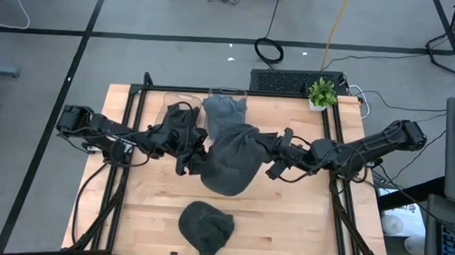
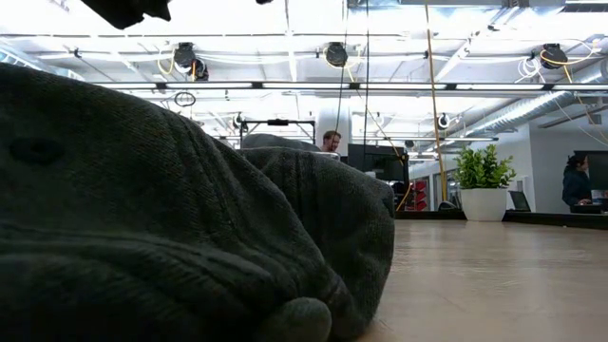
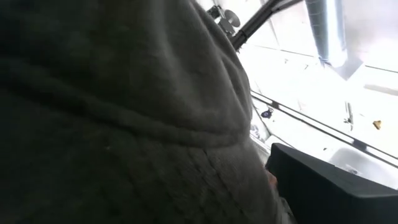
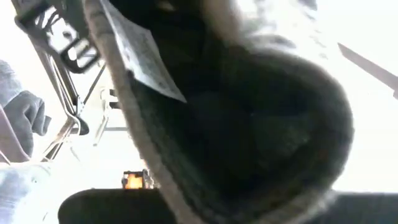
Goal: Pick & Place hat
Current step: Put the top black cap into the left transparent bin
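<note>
Limp grey knit hat slung between both pincers

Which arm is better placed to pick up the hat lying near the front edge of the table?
Neither clearly. The left tool and right tool both meet at the lifted grey hat, while the lying hat sits roughly midway between them.

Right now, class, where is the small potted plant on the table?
In the high view, the potted plant stands at the table's far edge on the right arm's side, beside the black perforated panel.
</note>
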